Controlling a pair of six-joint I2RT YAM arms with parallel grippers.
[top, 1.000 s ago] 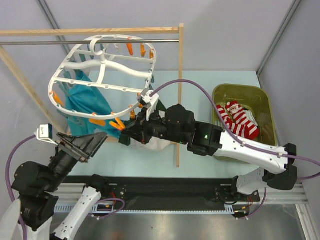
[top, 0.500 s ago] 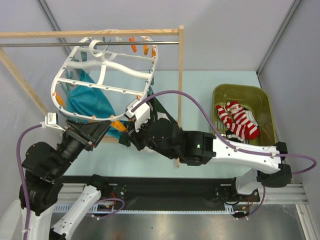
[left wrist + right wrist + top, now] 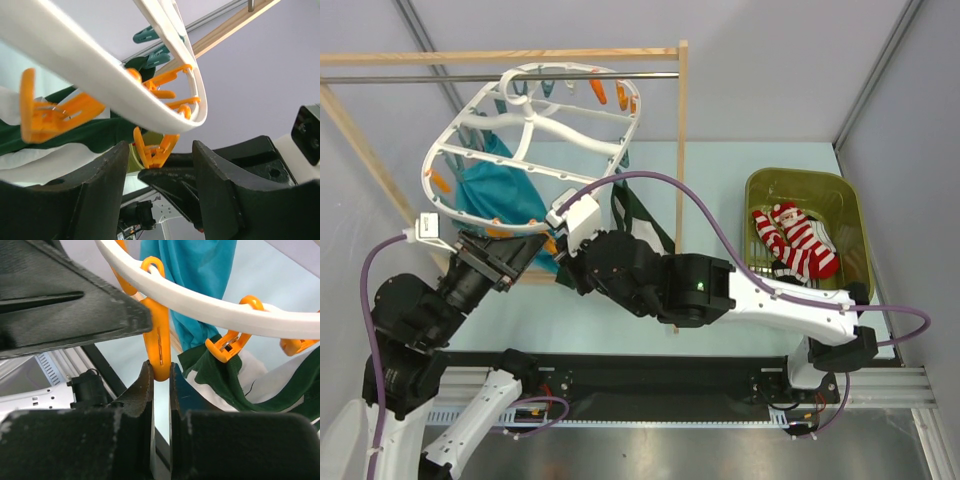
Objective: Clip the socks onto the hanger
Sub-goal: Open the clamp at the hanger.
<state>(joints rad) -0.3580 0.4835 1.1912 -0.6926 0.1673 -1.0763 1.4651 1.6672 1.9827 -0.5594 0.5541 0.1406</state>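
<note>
The white oval hanger (image 3: 535, 115) hangs tilted from the rod at the upper left. My right gripper (image 3: 563, 262) (image 3: 160, 367) reaches across under its near rim and is shut on the lower end of an orange clip (image 3: 158, 347) that hangs from the hanger rim (image 3: 200, 305). My left gripper (image 3: 525, 258) (image 3: 160, 147) is open just to the left of it; its fingers (image 3: 100, 200) stand either side of that orange clip (image 3: 155, 150) and the right gripper's dark fingertips. The red-and-white socks (image 3: 800, 240) lie in the bin at the right, away from both grippers.
An olive bin (image 3: 752, 185) holds the socks. A teal cloth (image 3: 495, 200) and a dark green-and-white garment (image 3: 240, 385) hang from the hanger's clips. The wooden rack's post (image 3: 680, 150) stands close behind the right arm.
The right gripper has turned but barely shifted, and the hanger hangs much as before. My left gripper has moved to the hanger's near rim and its jaws have narrowed.
</note>
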